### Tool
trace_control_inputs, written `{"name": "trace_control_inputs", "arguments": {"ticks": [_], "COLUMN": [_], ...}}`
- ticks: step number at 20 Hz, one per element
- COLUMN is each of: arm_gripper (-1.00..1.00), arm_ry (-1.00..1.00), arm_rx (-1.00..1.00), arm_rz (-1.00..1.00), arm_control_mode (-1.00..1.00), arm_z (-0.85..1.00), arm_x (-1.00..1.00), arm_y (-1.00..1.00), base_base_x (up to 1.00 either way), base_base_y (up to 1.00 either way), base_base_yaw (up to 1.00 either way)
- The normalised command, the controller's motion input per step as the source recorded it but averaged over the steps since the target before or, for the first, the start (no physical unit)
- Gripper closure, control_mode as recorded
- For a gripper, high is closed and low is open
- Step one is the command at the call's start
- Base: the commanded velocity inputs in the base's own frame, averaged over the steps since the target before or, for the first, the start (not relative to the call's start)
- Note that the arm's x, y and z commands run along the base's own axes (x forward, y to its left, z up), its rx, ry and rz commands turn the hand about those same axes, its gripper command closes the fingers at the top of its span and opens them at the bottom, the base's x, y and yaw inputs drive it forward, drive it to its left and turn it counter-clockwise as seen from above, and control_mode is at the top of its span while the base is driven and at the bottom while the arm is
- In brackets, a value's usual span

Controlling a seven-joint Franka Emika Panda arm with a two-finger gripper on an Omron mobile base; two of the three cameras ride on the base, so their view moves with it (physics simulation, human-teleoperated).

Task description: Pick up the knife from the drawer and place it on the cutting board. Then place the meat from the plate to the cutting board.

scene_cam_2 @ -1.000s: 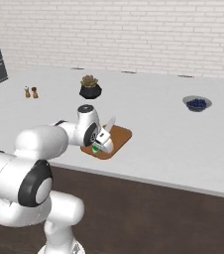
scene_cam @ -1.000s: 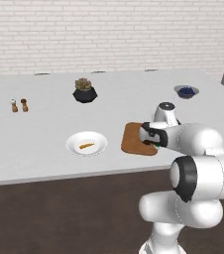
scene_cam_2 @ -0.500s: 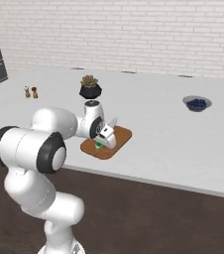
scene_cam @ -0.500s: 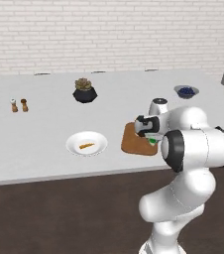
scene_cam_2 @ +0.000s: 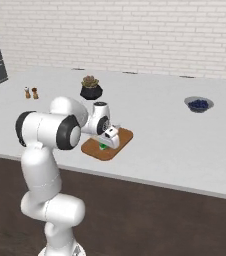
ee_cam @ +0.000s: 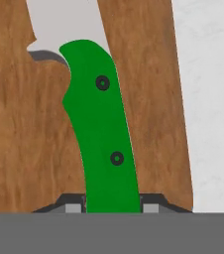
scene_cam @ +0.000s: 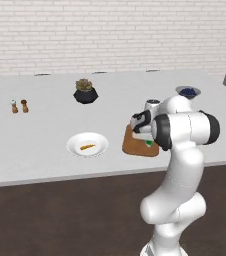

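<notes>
Hand (ee_cam: 111,206): low over the cutting board, clamped narrow on the butt of the knife handle, one dark fingertip (ee_cam: 73,206) at each side.
Knife (ee_cam: 101,134): green handle with two dark rivets, pale blade running away from the hand, lying over the board's wood; green tip peeking under the hand (scene_cam: 149,143) in the left base view.
Cutting board (scene_cam: 135,146): brown, near edge of the worktop (scene_cam: 35,150), just right of the plate.
Plate (scene_cam: 75,149): white, round, left of the board, apart from it.
Meat (scene_cam: 87,147): small orange-brown strip on the plate's middle.
Potted plant (scene_cam: 85,91): dark pot, far behind the plate.
Shakers (scene_cam: 19,106): pair, far left.
Bowl (scene_cam: 188,91): dark contents, far right.
</notes>
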Motion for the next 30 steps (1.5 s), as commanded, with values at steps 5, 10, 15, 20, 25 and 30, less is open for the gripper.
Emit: {"name": "trace_control_inputs", "arguments": {"ticks": [5, 10, 15, 20, 25, 30], "arm_gripper": [1.0, -1.0, -1.0, -1.0, -1.0, -1.0], "arm_ry": [0.19, 0.05, -0.01, -0.09, 0.01, 0.09], "arm_rx": [0.04, 0.0, 0.0, -0.01, 0.05, 0.19], "arm_rz": [0.0, 0.0, 0.07, 0.18, 0.27, 0.58], "arm_control_mode": [-1.0, -1.0, -1.0, -1.0, -1.0, -1.0], "arm_z": [-0.44, -0.16, 0.01, 0.54, 0.92, 0.86], "arm_x": [0.49, 0.2, -0.13, -0.33, -0.08, -0.03], "arm_y": [0.0, 0.0, 0.0, 0.0, 0.08, 0.41], "base_base_x": [0.0, 0.0, 0.0, 0.0, 0.0, 0.0], "base_base_y": [0.0, 0.0, 0.0, 0.0, 0.0, 0.0], "base_base_yaw": [0.0, 0.0, 0.0, 0.0, 0.0, 0.0]}}
